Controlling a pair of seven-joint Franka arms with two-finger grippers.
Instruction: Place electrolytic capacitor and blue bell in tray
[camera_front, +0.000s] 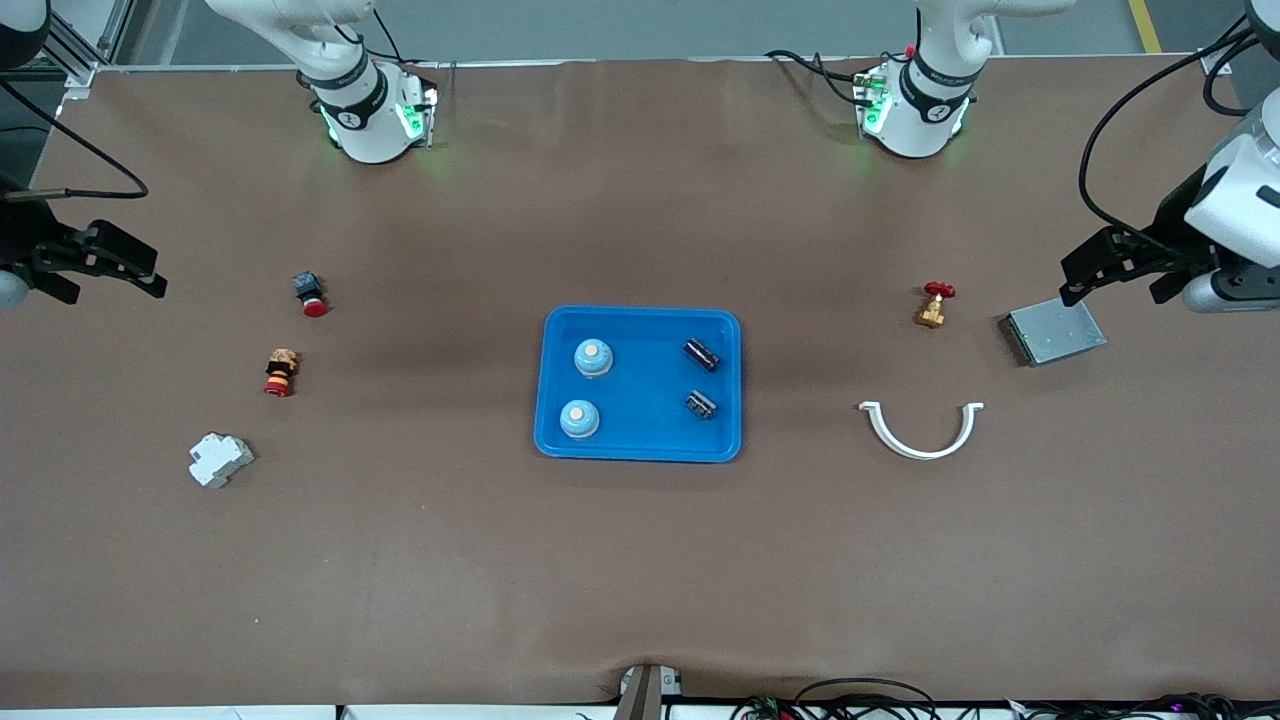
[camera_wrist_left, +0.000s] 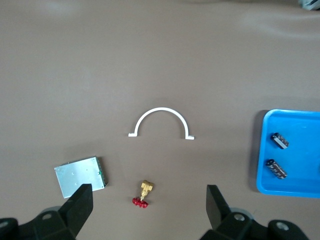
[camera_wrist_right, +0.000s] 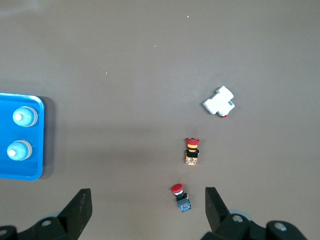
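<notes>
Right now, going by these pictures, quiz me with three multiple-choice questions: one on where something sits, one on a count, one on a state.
1. Where do the two electrolytic capacitors lie?
A. in the blue tray
B. beside the white curved clip
C. on the grey flat box

2. How many blue bells are in the tray?
A. one
B. two
C. three

3. What state is the left gripper in?
A. shut on the brass valve
B. shut on nothing
C. open and empty

Answers: 1 A, both dark cylinders rest inside the tray's rim. 2 B, two bells stand at the tray's right-arm end. 3 C, its wrist view shows spread fingers with nothing between them.
</notes>
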